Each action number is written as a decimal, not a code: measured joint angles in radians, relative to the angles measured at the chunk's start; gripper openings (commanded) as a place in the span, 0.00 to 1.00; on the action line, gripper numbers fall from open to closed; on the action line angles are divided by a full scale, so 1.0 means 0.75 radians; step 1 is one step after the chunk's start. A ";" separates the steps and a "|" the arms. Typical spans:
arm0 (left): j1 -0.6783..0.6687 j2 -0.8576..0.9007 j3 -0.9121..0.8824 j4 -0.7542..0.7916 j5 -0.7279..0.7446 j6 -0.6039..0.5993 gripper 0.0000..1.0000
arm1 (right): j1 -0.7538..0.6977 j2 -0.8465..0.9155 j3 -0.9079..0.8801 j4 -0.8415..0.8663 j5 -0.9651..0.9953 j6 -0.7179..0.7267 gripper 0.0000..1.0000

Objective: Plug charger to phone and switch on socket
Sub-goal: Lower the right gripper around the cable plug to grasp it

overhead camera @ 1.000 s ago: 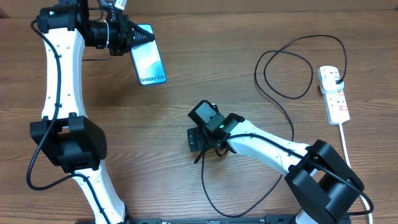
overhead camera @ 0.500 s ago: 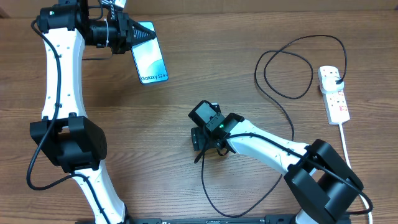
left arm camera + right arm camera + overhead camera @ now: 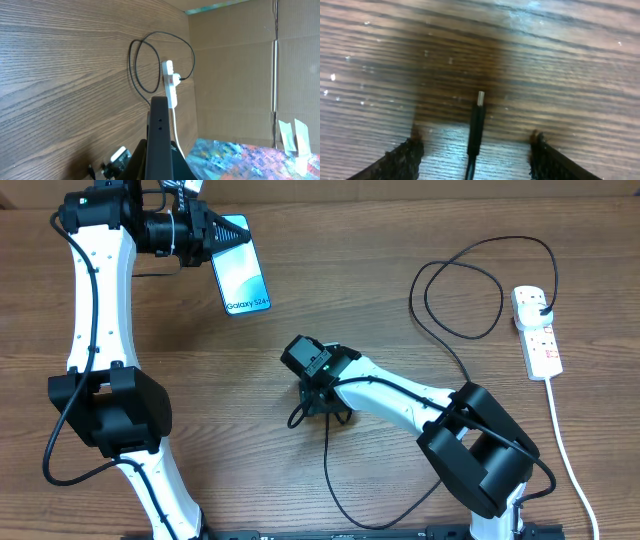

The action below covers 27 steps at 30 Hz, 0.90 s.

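Note:
The phone, its light-blue screen up, hangs above the far left of the table with my left gripper shut on its top end. In the left wrist view the phone shows only as a dark edge between the fingers of the left gripper. The charger is a thin black cable that loops across the table to the white socket at the far right. My right gripper is low over the table's middle. In the right wrist view the right gripper is open, and the connector tip lies on the wood between the fingers, touching neither.
The socket's white cord runs down the right edge. A cardboard wall stands behind the table, and a colourful patterned sheet lies beyond the socket. The cable loop lies at right centre.
My right arm has swung left over the cable's free end, and its jaws have narrowed around the connector. The left arm and the phone have not moved.

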 measured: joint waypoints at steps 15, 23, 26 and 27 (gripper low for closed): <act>0.000 0.000 0.000 -0.004 0.000 0.005 0.05 | 0.000 0.000 0.003 -0.026 0.043 0.076 0.04; 0.000 0.000 0.000 -0.056 0.011 0.049 0.04 | -0.009 0.001 0.009 -0.040 0.015 0.080 0.04; 0.000 0.000 0.000 -0.062 0.027 0.067 0.04 | -0.036 0.001 0.014 -0.039 -0.053 0.080 0.04; 0.000 0.000 0.000 -0.063 0.036 0.071 0.05 | -0.054 0.001 0.014 -0.038 -0.090 0.080 0.04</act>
